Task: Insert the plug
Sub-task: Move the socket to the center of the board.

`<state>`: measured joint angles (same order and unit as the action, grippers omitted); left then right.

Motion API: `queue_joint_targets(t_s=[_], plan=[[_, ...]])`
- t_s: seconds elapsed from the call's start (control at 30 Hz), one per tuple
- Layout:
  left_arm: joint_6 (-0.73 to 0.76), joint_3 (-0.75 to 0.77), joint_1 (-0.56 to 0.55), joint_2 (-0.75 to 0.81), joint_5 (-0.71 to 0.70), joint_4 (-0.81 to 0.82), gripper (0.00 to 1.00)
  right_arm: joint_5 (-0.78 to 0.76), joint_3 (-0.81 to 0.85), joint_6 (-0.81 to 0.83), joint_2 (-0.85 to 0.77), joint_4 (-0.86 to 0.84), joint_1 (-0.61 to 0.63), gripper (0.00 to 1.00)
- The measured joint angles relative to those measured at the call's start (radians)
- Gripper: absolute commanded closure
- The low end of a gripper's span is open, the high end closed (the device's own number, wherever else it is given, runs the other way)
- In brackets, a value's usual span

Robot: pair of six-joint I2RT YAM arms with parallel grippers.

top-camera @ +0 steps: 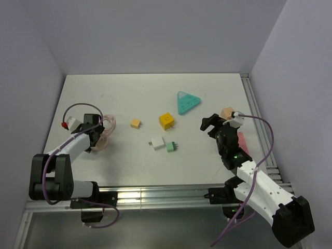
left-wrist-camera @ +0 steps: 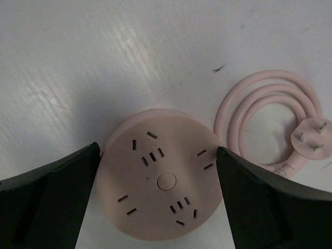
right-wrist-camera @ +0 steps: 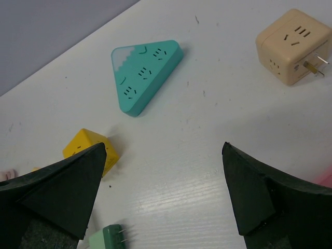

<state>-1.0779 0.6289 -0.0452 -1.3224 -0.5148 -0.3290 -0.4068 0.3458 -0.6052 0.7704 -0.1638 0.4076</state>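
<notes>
The right fingers (right-wrist-camera: 62,192) are standing open; the plug (top-camera: 172,147) is lying near, to their left, its prongs pointing toward them.

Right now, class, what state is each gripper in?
Left gripper: flanks the round pink socket; grip cannot be told.
Right gripper: open, holding nothing.

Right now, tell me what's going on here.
The left tool flanks the round pink socket at the left of the table; whether it grips it cannot be told. The right tool hangs open and empty above the table. The mint-green plug lies untouched beside a white block, so insertion hasn't begun.
</notes>
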Motion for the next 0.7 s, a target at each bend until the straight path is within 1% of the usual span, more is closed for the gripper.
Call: queue_joint_targets(t_s=[0.1, 0.33, 0.37, 0.4, 0.43, 0.57, 0.7], plan=[[-0.01, 0.018, 0.002, -0.046, 0.015, 0.032, 0.01, 0.0, 0.0, 0.0, -0.002, 0.0, 0.0, 0.0], [-0.007, 0.116, -0.003, -0.196, 0.08, 0.138, 0.01, 0.0, 0.0, 0.0, -0.01, 0.0, 0.0, 0.0], [-0.006, 0.127, -0.008, -0.214, 0.083, 0.147, 0.03, 0.0, 0.0, 0.0, -0.01, 0.0, 0.0, 0.0], [-0.004, 0.142, -0.017, -0.232, 0.083, 0.158, 0.04, 0.0, 0.0, 0.0, -0.01, 0.0, 0.0, 0.0], [0.0, 0.163, -0.032, -0.254, 0.08, 0.163, 0.01, 0.0, -0.001, 0.0, -0.01, 0.0, 0.0, 0.0], [0.018, 0.255, -0.126, -0.337, 0.048, 0.129, 0.01, 0.0, -0.001, 0.0, -0.01, 0.0, 0.0, 0.0], [0.029, 0.275, -0.228, -0.352, 0.045, 0.101, 0.01, 0.0, -0.001, 0.0, -0.01, 0.0, 0.0, 0.0]])
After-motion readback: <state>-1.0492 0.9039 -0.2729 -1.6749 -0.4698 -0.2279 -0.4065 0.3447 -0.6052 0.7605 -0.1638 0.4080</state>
